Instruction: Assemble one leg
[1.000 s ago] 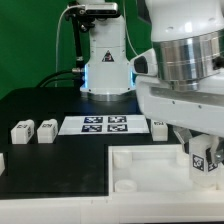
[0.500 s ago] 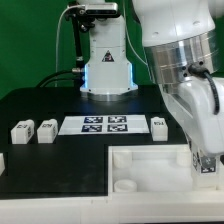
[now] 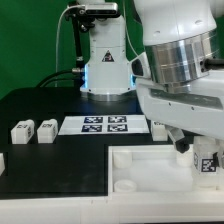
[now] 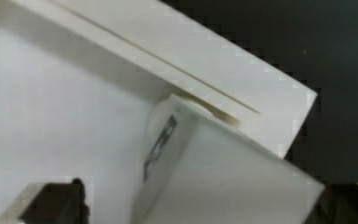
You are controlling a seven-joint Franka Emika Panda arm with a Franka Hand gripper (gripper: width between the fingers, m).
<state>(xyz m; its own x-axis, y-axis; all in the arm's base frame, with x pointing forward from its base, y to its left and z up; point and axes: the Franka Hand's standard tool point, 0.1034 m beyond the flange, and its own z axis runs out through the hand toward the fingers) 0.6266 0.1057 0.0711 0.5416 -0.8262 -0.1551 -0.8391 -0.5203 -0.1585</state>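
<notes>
Since half a second ago the wrist has swung back round, so the broad grey-and-white arm housing point(image 3: 180, 60) again hangs across the exterior view's right. The tag on the leg faces the camera once more.

Nearest in the exterior view lies the large white square plastic panel point(image 3: 140, 165), with a round socket point(image 3: 125, 186) at its front corner. Over the panel's corner at the exterior view's right, the gripper point(image 3: 203, 158) is open around the leg point(image 3: 210, 164), a small chunky white plastic block with a black-and-white square tag. The leg stands low over the panel, but this view does not settle whether the two touch.

The wrist view gives what the other cannot. There the leg point(image 4: 229, 170) stands between the dark fingers point(image 4: 55, 198), well clear of the left one, its tag seen edge-on, and it meets the panel point(image 4: 69, 90) close to the panel's raised edge. The black table point(image 4: 309, 40) lies beyond that edge.

Only the exterior view shows the rest. Farther back on the black table point(image 3: 60, 105), two spare white blocks point(image 3: 20, 131) point(image 3: 45, 130) sit side by side at the exterior view's left. Beside them the marker board point(image 3: 105, 125) lies flat, and a third spare block point(image 3: 158, 126) sits just past its end. Behind these stands the white robot base point(image 3: 105, 65) against a green backdrop point(image 3: 30, 40).
</notes>
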